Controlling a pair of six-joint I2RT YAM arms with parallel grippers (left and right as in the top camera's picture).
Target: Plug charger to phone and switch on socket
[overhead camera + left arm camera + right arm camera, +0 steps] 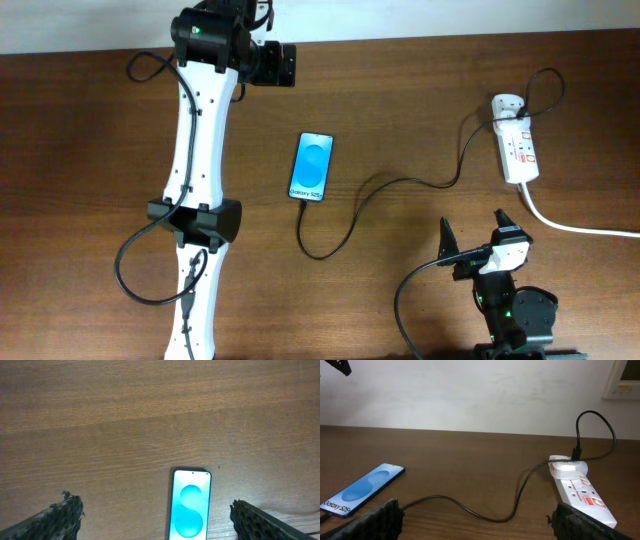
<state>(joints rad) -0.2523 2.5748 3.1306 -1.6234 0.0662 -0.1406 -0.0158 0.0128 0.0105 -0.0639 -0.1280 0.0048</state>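
**A:** Where does everything sit?

**B:** The phone [312, 167] lies face up mid-table with its screen lit. The charger [405, 181] runs from the phone's near end, loops across the table [80, 150], and ends in the white adapter [567, 466]. The adapter sits in the far end of the socket [520, 155]. The connector tip looks seated in the phone, but it is too small for me to be sure.

**A:** And the grippers?

**B:** The left gripper [155, 505] hangs over the table beyond the phone's far end, fingers spread wide and holding nothing. The right gripper [477, 232] is low near its base, also spread wide and empty.

**A:** So which arm takes the switch?

**B:** The right one, I judge. The socket lies ahead of it and off to its right, near but apart. The left gripper is well away across the table. The strip's long axis runs roughly away from the robot, tilted a little, with the adapter at the far end and the red markings nearer. The thick white cord [580, 225] leaves the near end and trails off right. The reach goes forward and rightward, coming down on the top face.

**A:** Is the switch on already?

**B:** I cannot tell.

**A:** Counts?

**B:** One phone, one charger, one adapter, one socket, one thick cord, two arms.
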